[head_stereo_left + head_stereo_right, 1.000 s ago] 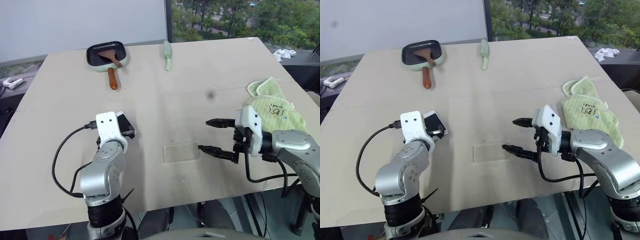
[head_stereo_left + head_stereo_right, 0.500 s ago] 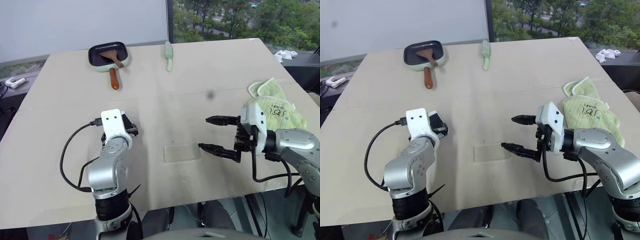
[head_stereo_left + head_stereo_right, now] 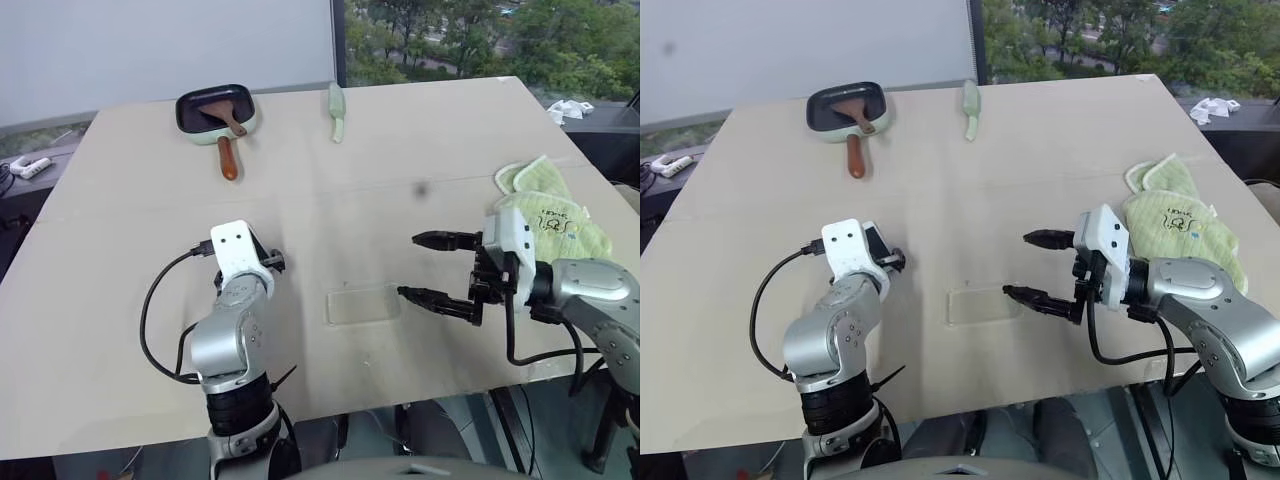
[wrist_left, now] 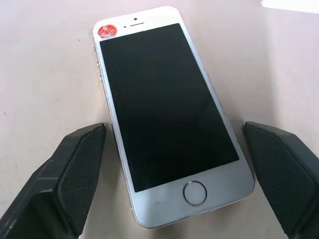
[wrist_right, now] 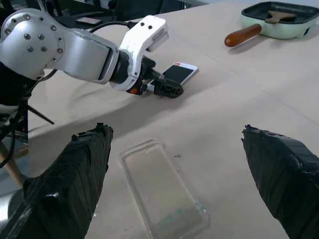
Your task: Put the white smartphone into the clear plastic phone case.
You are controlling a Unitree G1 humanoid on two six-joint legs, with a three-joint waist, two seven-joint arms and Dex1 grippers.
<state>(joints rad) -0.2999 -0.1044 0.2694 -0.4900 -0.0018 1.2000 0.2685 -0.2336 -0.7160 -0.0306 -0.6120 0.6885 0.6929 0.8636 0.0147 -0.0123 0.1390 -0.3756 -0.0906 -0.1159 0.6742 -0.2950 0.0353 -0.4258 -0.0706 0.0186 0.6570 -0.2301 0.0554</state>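
A red round sticker with illegible white marks is borne at the top corner of the white smartphone [image 4: 167, 119], which lies flat, screen up, on the counter [image 3: 400, 170]; no brand name can be read on it. The fingers [image 4: 65, 179] of the left gripper [image 4: 174, 184] are spread to either side of the phone's lower end, without touching it. The clear plastic phone case [image 3: 362, 303] lies empty, open side up, near the counter's front edge, between the two arms. The right gripper [image 3: 437, 268] is held beside the case with its fingers spread and nothing between them. Small dark writing, too small to read, is printed on the green cloth [image 3: 548, 215]. The counter is a plain beige board; a green-rimmed pan [image 3: 216, 112] lies at its far edge, before a plain white panel.
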